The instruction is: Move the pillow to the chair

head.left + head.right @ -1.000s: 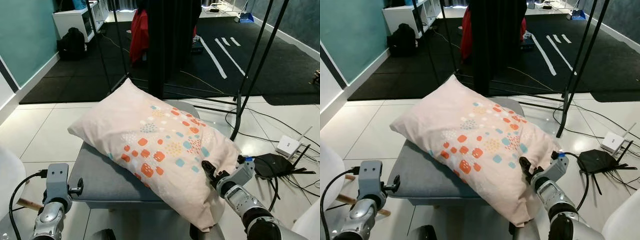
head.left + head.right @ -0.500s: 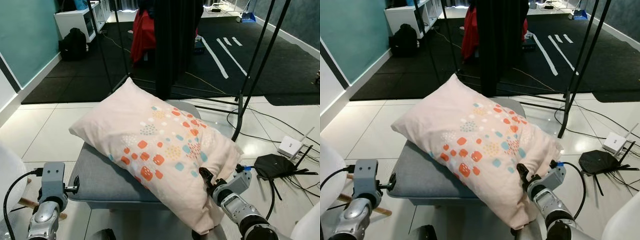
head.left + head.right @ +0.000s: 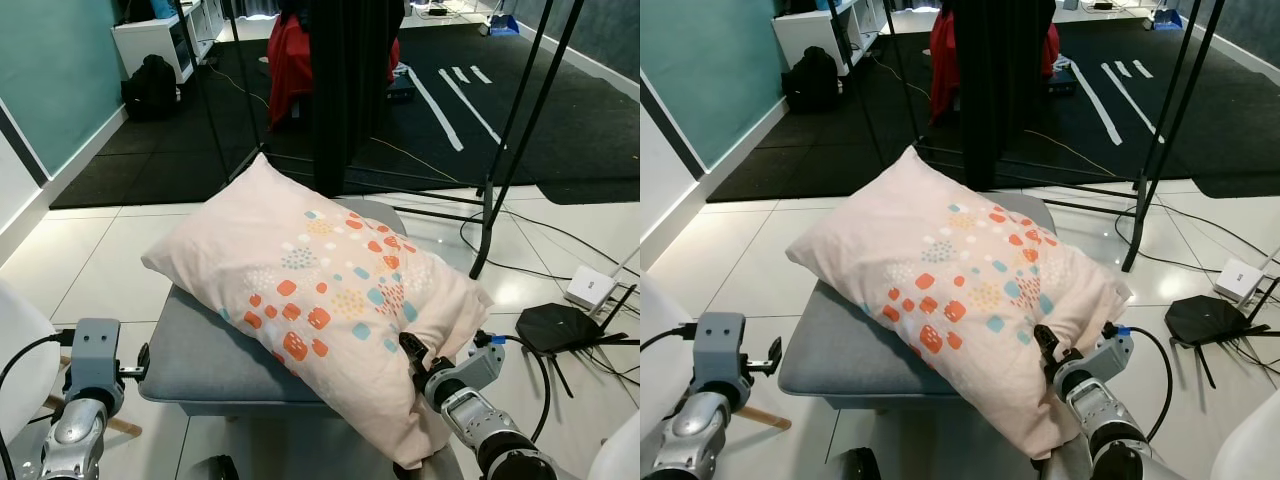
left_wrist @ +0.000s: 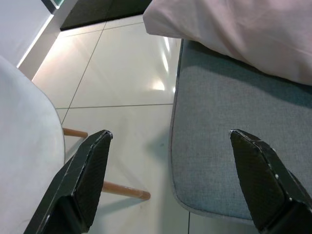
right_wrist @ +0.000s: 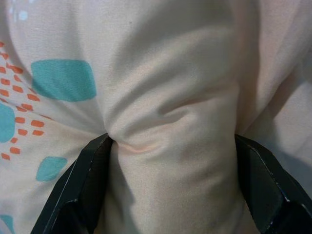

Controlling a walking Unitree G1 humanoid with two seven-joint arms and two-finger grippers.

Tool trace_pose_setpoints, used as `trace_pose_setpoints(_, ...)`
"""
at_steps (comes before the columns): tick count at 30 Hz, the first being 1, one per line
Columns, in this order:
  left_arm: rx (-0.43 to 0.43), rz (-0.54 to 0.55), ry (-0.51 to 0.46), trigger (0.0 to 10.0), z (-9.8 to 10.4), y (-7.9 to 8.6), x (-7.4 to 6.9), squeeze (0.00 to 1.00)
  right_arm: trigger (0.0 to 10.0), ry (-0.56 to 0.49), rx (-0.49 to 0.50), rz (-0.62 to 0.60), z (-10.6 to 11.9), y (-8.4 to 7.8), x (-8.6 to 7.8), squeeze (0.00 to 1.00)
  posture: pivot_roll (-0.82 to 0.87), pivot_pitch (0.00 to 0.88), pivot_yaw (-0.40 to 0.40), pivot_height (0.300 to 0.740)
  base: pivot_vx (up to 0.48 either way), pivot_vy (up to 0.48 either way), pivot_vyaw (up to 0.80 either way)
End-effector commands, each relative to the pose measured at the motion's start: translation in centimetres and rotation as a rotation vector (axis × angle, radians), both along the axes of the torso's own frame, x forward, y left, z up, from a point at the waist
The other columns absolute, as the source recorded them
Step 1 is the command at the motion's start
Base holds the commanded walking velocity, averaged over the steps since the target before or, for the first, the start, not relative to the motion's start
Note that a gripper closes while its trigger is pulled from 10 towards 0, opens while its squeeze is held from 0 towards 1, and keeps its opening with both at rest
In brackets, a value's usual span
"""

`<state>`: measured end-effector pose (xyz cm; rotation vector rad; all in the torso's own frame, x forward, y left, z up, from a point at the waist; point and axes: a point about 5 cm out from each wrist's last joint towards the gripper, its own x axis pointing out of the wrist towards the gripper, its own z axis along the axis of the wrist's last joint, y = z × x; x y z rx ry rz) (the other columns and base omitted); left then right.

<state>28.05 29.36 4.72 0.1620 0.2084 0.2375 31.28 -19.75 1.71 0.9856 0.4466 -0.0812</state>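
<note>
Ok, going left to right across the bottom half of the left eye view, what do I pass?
Left gripper → grey seat → pillow → right gripper → black router → white router.

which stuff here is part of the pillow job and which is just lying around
Job:
pillow
grey seat under it
right pincer, pinching the pillow
white chair beside the left pincer

Lying about:
router
black backpack
red cloth

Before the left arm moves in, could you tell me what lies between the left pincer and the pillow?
Bare grey seat cushion, in the left wrist view: the open left pincer hovers short of the pillow.
</note>
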Motion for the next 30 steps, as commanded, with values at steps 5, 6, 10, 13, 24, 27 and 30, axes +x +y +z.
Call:
trace_pose_setpoints(5, 0.023, 0.001, 0.027, 10.0, -0.2, 0.8, -0.6, 0.00, 10.0, 0.087, -0.029, 0.107, -1.5, 1.8, -1.1, 0.00, 0.14, 0.191, 0.085, 0.361, 0.000, 0.000, 0.00)
trace_pose_setpoints(6, 0.022, -0.001, 0.028, 10.0, -0.2, 0.7, -0.6, 0.00, 10.0, 0.084, -0.043, 0.125, -1.5, 1.9, -1.1, 0.00, 0.14, 0.192, 0.086, 0.356, 0.000, 0.000, 0.00)
trace_pose_setpoints(10, 0.022, -0.006, 0.029, 10.0, -0.2, 0.5, -0.6, 0.00, 10.0, 0.074, -0.044, 0.133, -1.4, 1.8, -1.0, 0.00, 0.14, 0.194, 0.085, 0.341, 0.000, 0.000, 0.00)
trace_pose_setpoints(13, 0.024, -0.008, 0.027, 10.0, -0.1, 0.6, -0.6, 0.00, 10.0, 0.086, -0.045, 0.113, -1.5, 1.6, -1.1, 0.00, 0.15, 0.201, 0.085, 0.336, 0.000, 0.000, 0.00)
trace_pose_setpoints(24, 0.042, -0.014, 0.023, 10.0, 0.2, 1.1, -1.3, 0.00, 10.0, 0.051, 0.057, 0.089, -1.1, 2.3, -0.7, 0.00, 0.18, 0.227, 0.105, 0.336, 0.000, 0.000, 0.00)
trace_pose_setpoints(27, 0.046, -0.017, 0.027, 10.0, 0.1, 1.2, -1.6, 0.00, 10.0, 0.040, 0.065, 0.106, -0.9, 2.7, -0.5, 0.00, 0.19, 0.231, 0.110, 0.336, 0.000, 0.000, 0.00)
trace_pose_setpoints(30, 0.052, -0.024, 0.030, 10.0, 0.2, 1.2, -1.6, 0.00, 0.0, 0.020, 0.074, 0.143, -0.6, 3.2, -0.3, 0.00, 0.18, 0.234, 0.113, 0.336, 0.000, 0.000, 0.00)
